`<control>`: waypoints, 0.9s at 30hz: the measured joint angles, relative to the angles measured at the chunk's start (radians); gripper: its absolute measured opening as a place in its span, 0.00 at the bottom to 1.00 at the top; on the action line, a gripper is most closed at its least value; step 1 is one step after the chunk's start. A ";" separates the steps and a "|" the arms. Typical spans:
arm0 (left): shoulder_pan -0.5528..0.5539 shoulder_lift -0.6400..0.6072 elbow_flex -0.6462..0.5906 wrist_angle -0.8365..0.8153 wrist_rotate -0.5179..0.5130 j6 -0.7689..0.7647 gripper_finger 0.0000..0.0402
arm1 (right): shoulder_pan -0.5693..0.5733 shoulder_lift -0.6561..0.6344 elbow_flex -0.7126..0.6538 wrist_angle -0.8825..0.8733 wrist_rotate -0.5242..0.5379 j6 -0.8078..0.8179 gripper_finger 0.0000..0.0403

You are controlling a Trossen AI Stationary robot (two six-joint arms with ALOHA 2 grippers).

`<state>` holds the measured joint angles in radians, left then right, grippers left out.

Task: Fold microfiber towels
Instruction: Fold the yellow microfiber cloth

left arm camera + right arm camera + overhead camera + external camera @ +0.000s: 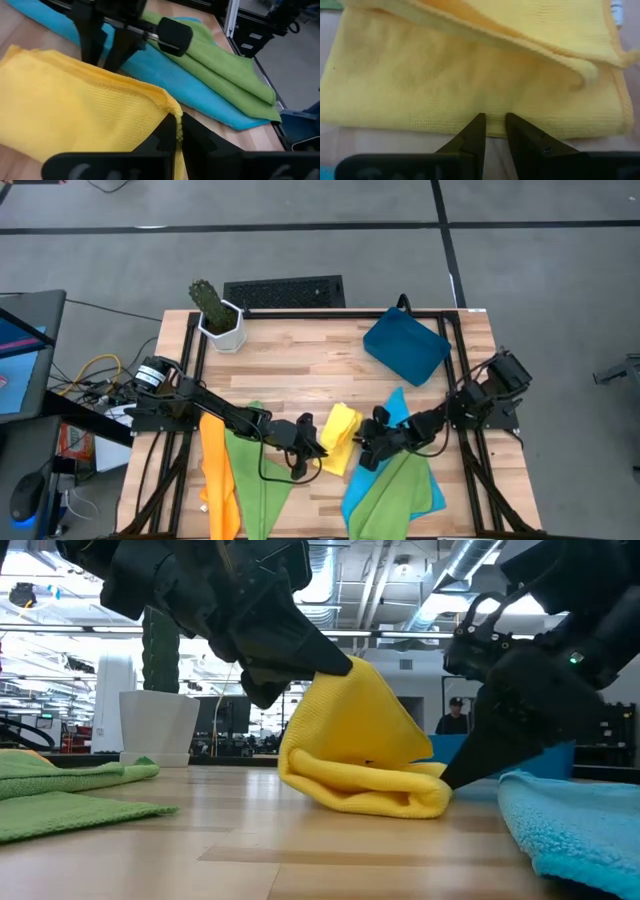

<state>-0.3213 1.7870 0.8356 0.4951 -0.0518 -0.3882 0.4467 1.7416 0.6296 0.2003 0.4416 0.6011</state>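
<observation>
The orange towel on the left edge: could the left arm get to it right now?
Probably not straight away. The left gripper is shut on the yellow towel, holding up one edge. The orange towel lies uncovered beside that arm, so once it lets go, the way looks free.
</observation>
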 joint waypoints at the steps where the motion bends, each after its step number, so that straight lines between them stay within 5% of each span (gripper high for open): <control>1: 0.000 0.000 0.000 -0.003 0.006 0.001 0.02 | -0.006 -0.001 0.000 0.000 0.000 -0.006 0.25; 27: 0.031 0.068 0.047 -0.012 0.069 -0.013 0.02 | -0.072 -0.002 -0.002 0.058 -0.025 -0.056 0.25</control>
<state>-0.2899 1.8553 0.8823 0.4832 0.0171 -0.4011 0.3752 1.7401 0.6281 0.2582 0.4168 0.5449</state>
